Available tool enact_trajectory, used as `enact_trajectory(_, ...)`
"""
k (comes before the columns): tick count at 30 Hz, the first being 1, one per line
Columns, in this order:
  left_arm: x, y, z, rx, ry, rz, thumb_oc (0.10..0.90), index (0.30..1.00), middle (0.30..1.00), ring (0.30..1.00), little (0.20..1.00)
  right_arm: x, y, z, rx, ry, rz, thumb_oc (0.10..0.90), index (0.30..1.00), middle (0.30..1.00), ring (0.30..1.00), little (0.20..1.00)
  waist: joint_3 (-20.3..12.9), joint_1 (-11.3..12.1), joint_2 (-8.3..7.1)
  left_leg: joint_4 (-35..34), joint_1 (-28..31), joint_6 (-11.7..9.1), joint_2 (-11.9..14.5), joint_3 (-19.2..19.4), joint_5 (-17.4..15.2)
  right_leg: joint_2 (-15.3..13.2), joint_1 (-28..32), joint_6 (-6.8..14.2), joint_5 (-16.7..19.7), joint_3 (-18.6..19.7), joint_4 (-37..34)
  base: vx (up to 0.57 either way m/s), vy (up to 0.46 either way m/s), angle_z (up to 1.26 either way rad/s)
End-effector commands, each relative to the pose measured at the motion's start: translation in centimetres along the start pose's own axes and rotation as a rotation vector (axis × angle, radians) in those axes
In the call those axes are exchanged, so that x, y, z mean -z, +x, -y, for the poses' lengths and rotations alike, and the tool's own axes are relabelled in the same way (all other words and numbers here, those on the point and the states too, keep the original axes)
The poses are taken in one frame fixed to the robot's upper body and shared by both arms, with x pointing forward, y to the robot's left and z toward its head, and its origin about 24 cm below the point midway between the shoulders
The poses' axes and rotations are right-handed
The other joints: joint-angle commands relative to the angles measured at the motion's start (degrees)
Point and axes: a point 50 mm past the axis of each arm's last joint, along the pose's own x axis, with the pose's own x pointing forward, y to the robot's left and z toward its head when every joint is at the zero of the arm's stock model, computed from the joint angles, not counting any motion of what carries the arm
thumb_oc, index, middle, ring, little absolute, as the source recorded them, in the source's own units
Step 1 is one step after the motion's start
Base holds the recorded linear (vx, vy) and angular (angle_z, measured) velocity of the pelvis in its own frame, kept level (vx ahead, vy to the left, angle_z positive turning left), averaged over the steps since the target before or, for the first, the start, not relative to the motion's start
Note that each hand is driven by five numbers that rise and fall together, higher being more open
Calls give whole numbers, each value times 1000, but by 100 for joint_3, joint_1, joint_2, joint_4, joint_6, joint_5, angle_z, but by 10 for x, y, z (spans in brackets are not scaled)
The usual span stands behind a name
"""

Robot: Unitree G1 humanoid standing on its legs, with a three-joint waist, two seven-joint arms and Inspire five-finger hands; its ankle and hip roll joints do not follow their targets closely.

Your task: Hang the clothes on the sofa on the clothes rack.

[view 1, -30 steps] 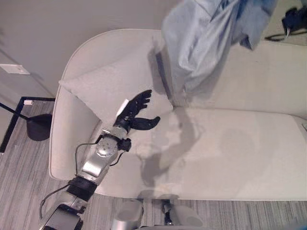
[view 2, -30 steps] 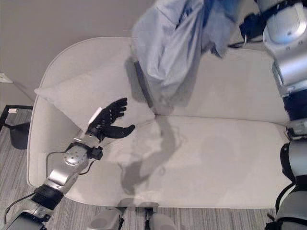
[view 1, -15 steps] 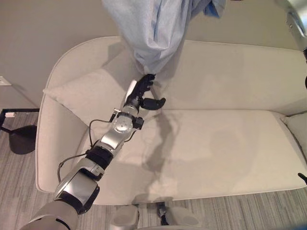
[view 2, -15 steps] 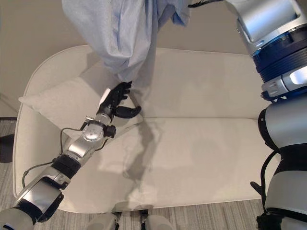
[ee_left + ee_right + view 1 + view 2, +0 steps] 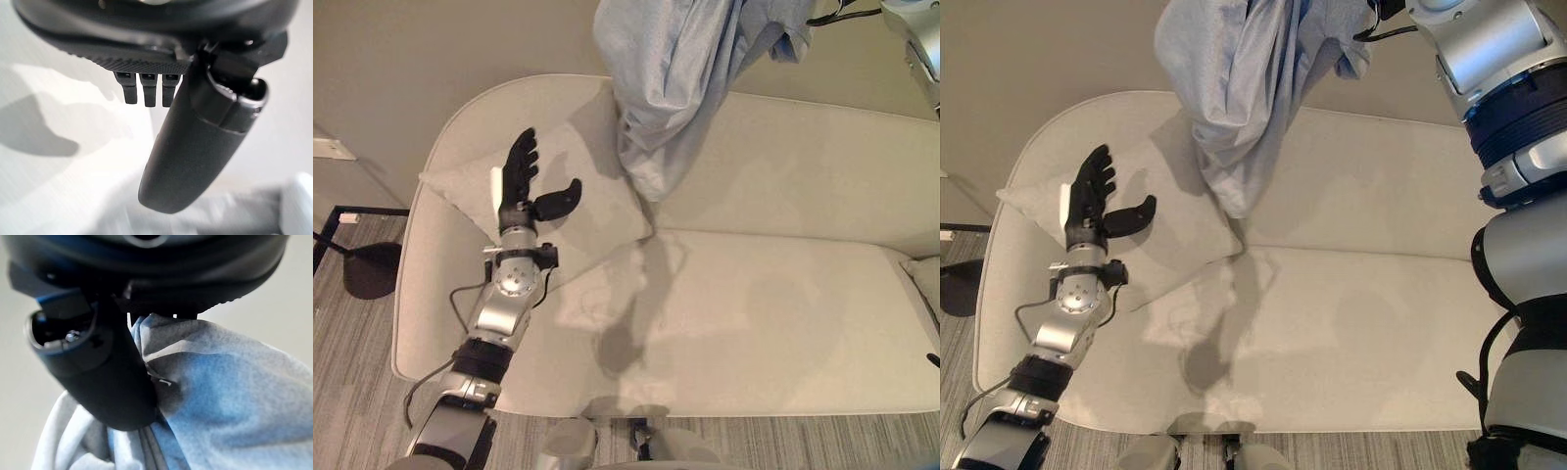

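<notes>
A light blue shirt (image 5: 674, 90) hangs in the air above the back of the cream sofa (image 5: 764, 323), bunched at its top. My right hand (image 5: 108, 377) holds that bunched top, its thumb pressing the cloth (image 5: 230, 396) against the palm. The shirt's lower end dangles just above the sofa's backrest. My left hand (image 5: 523, 188) is raised over the pillow (image 5: 592, 220) at the sofa's left end. It is open, fingers straight and thumb (image 5: 195, 147) spread, left of the shirt and clear of it.
A black stand with a round base (image 5: 367, 269) is on the striped floor left of the sofa. A second cushion (image 5: 925, 279) sits at the sofa's right end. The wall rises right behind the backrest.
My left hand has drawn back to the left from the shirt's lower end and now points toward the backrest over the pillow. The shirt stays held high; the camera has shifted.
</notes>
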Motion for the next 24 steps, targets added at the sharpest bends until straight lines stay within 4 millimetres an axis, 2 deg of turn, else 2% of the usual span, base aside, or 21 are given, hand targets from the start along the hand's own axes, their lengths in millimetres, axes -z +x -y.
enact_trajectory(1,-2,-26,-9,104,52,83,800,900,900,900,900,-52,19,56,232,12,140,400,300,300,300,300,-1811,128,-507,-1,178,-145,640,194,-808,-750,113,548,73,-95,28,-12,-4,6)
enact_trajectory(5,10,-20,3,148,107,33,800,900,900,900,900,-64,22,46,217,42,172,400,300,300,300,300,-1842,56,-526,-1,157,-165,649,224,-793,-733,82,547,85,-82,28,-22,-9,6)
enact_trajectory(8,10,-12,17,167,119,35,800,900,900,900,900,-69,24,39,210,50,180,400,300,300,300,300,-1857,7,-535,-1,149,-178,651,243,-790,-720,70,539,92,-63,28,0,0,0)
enact_trajectory(9,6,-5,29,179,118,41,800,900,900,900,900,-73,26,30,194,57,180,400,300,300,300,300,-1884,-71,-553,-1,152,-188,660,264,-786,-713,59,537,99,-38,28,0,0,0)
enact_trajectory(10,6,-3,31,178,117,44,800,900,900,900,900,-73,27,30,196,55,182,400,300,300,300,300,-1876,-63,-547,-1,145,-188,661,265,-787,-712,52,536,99,-37,28,0,0,0)
enact_trajectory(11,-1,4,44,189,121,66,800,900,900,900,900,-75,29,22,185,67,176,400,300,300,300,300,-1889,-123,-558,-1,151,-196,675,285,-788,-702,45,531,108,-17,28,0,0,0)
enact_trajectory(12,-1,5,45,189,120,68,800,900,900,900,900,-76,29,23,186,66,177,400,300,300,300,300,-1881,-117,-554,-1,150,-197,676,286,-788,-701,43,531,109,-16,28,-52,-7,-5)
enact_trajectory(15,-14,17,66,200,120,108,800,900,900,900,900,-80,31,8,156,87,176,400,300,300,300,300,-1912,-225,-580,-1,127,-212,667,303,-734,-706,6,530,153,25,28,-21,-10,-9)
enact_trajectory(18,-30,29,86,213,166,165,800,900,900,900,900,-90,32,-12,107,121,197,400,300,300,300,300,-1967,-334,-554,-1,178,-225,709,335,-797,-667,31,514,93,70,28,10,-21,-8)
enact_trajectory(19,-30,29,87,213,165,167,800,900,900,900,900,-90,32,-11,108,120,198,400,300,300,300,300,-1964,-331,-555,-1,170,-224,706,333,-792,-670,23,516,96,69,28,-38,-11,-8)
enact_trajectory(24,-38,42,103,189,232,179,800,900,900,900,900,-107,30,-33,36,162,257,400,300,300,300,300,-2024,-484,-540,-1,209,-249,727,374,-798,-638,24,503,92,122,28,10,-18,-5)
